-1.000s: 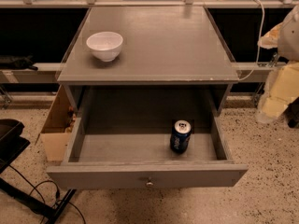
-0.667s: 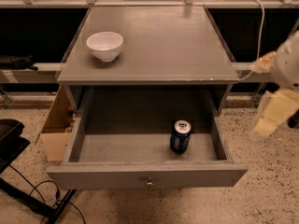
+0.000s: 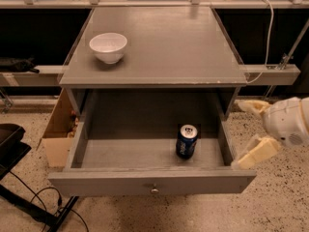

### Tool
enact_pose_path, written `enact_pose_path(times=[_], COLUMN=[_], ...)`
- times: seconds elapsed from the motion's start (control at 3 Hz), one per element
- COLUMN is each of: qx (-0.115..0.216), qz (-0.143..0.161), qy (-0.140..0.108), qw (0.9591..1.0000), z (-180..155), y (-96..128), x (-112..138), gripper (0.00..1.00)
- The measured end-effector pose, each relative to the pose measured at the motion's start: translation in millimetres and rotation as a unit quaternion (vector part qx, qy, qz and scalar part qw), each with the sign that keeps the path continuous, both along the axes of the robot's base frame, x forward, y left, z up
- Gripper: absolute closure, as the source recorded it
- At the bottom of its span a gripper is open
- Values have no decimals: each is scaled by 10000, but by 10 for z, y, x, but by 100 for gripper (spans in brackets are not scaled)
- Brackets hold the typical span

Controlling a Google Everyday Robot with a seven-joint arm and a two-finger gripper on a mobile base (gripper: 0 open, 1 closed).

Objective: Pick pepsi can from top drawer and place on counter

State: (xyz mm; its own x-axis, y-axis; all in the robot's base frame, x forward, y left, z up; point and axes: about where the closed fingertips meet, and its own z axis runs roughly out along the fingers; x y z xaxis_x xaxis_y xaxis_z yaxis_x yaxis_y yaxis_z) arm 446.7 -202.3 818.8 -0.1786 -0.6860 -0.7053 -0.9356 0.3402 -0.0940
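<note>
Outside the top drawer [image 3: 145, 181], the gripper [image 3: 251, 129] gapes, apparently empty, apart from the pepsi can [image 3: 186, 142].

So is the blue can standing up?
Standing up. The small dark blue can, silver top upward, sits in the grey wooden drawer. The gripper hovers right of it.

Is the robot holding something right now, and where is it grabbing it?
Nothing. The open end effector hangs empty just outside the top drawer; the pepsi can stands inside, untouched.
</note>
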Motion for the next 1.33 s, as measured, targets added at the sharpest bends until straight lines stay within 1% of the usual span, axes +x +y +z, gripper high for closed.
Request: enact_pose_path(times=[0.33, 0.67, 1.0, 1.33], qx=[1501, 2116, 2271, 2293], qz=[192, 287, 300, 259], qy=[-321, -471, -564, -582], qw=[9880, 9758, 9718, 9713], z=[-150, -205, -372, -416], y=[566, 849, 1075, 1066], x=[213, 344, 562, 594], gripper=[0, 0, 0, 0])
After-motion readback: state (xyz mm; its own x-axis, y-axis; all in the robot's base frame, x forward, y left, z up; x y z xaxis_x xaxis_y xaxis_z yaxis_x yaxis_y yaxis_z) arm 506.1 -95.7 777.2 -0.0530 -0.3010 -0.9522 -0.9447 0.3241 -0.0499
